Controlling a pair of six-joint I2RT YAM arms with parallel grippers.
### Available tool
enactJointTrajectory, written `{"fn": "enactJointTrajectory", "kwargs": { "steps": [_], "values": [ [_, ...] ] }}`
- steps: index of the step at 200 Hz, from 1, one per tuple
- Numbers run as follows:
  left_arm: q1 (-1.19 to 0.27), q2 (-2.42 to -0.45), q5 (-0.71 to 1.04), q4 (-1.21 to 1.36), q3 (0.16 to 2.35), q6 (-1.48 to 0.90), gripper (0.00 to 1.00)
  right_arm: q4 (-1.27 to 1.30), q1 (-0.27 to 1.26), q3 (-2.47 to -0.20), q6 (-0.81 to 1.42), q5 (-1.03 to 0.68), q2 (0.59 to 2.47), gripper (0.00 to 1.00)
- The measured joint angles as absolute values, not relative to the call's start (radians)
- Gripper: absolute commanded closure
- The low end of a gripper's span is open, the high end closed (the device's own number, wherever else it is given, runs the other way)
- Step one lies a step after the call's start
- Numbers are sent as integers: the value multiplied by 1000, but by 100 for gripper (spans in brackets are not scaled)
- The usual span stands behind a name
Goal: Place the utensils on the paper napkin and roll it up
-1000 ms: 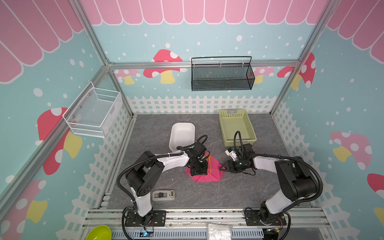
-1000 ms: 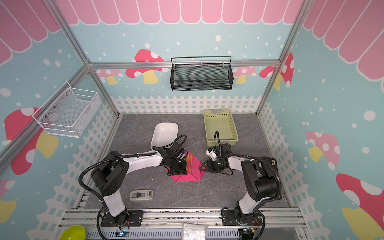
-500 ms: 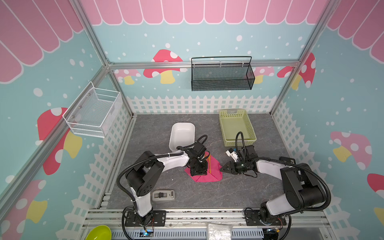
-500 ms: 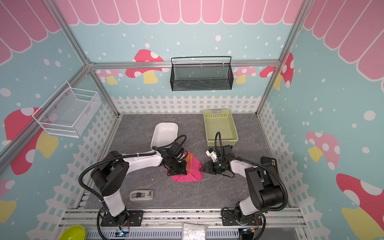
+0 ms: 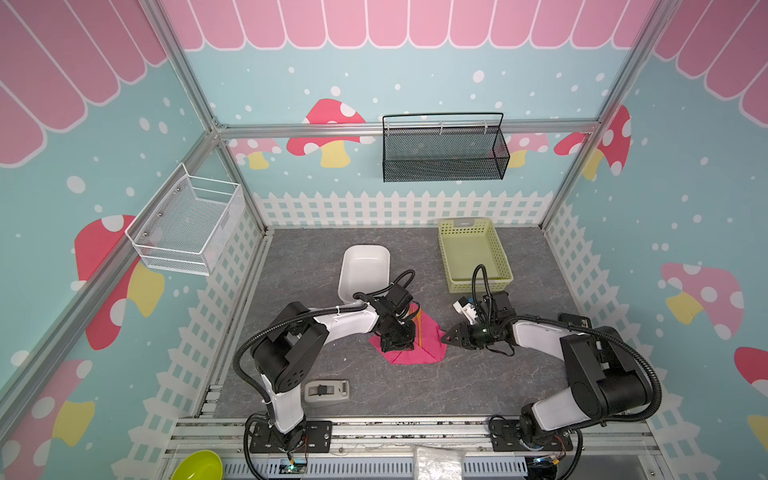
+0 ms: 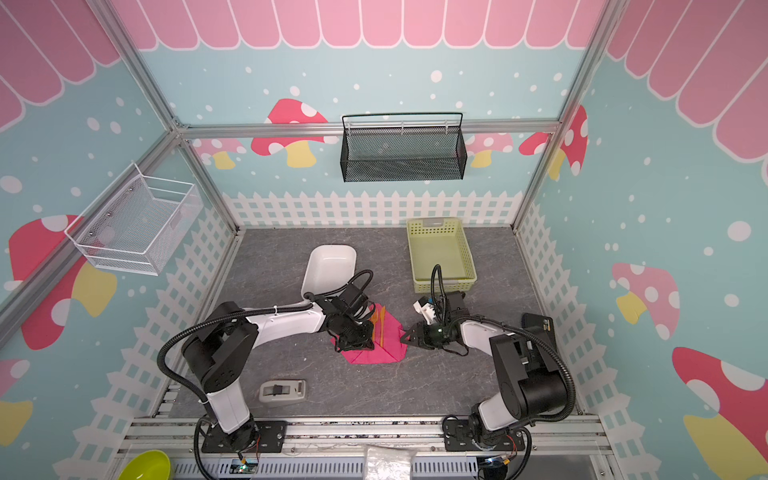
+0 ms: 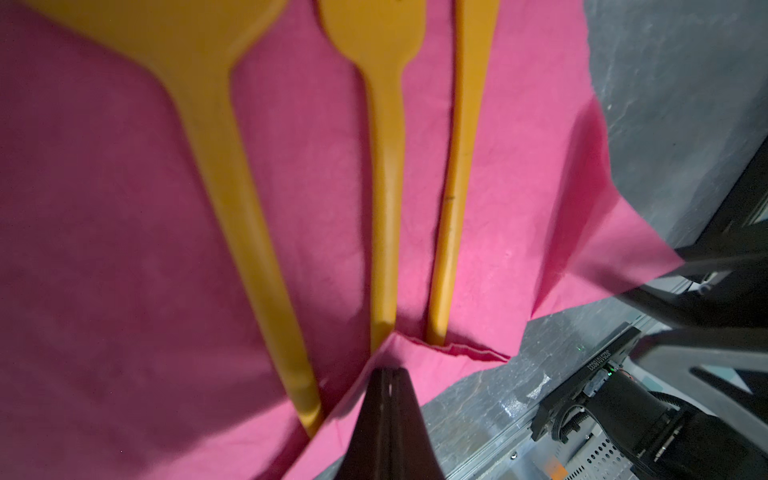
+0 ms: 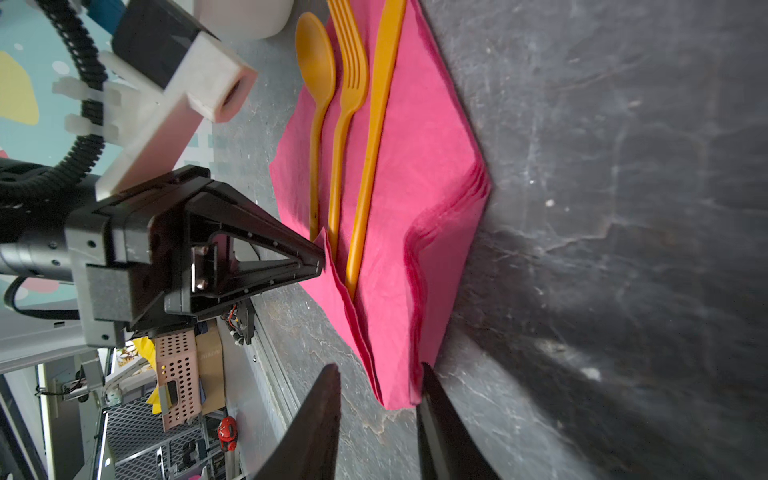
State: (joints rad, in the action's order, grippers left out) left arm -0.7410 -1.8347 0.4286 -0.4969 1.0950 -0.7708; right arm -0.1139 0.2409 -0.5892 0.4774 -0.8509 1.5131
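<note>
The magenta paper napkin (image 5: 419,349) (image 6: 384,347) lies mid-table. On it lie the orange utensils side by side: a spoon (image 8: 316,75), a fork (image 8: 351,83) and a knife (image 8: 382,83). My left gripper (image 7: 390,370) (image 5: 397,343) is shut on the napkin's near corner and holds it lifted over the handle ends (image 7: 384,291). My right gripper (image 8: 376,368) (image 5: 444,336) stands open at the napkin's right corner. That corner (image 8: 399,395) sits between its fingers. One finger (image 8: 432,395) touches the napkin's edge; the other stands apart from it.
A white dish (image 5: 363,270) stands just behind the left gripper. A green basket (image 5: 473,253) sits at the back right. A grey device (image 5: 326,392) lies near the front edge. A black mesh basket (image 5: 444,153) and a white wire basket (image 5: 187,224) hang on the walls.
My right gripper has narrowed its jaws and edged up to the napkin's right corner, and its elbow has swung outward. The left gripper keeps hold of the napkin corner.
</note>
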Motion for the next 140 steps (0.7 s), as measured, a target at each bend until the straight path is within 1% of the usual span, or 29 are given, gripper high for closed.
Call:
{"fn": "enactJointTrajectory", "kwargs": {
  "steps": [14,43,60,74,140],
  "values": [
    [-741,-1835,425,-497,1095,-771,96,-108,241,-589,485,-842,1515,75],
    [-741,-1835,418,-497,1095,-771,96,-94,241,-590,509,-820,1515,92],
    [-741,-1835,415,-497,1096,-771,96,-89,241,-590,516,-799,1514,96],
    [-741,-1835,415,-500,1101,-771,96,-89,241,-590,523,-782,1507,98],
    [-741,-1837,417,-501,1139,-770,97,-94,241,-611,541,-729,1466,100]
  ]
}}
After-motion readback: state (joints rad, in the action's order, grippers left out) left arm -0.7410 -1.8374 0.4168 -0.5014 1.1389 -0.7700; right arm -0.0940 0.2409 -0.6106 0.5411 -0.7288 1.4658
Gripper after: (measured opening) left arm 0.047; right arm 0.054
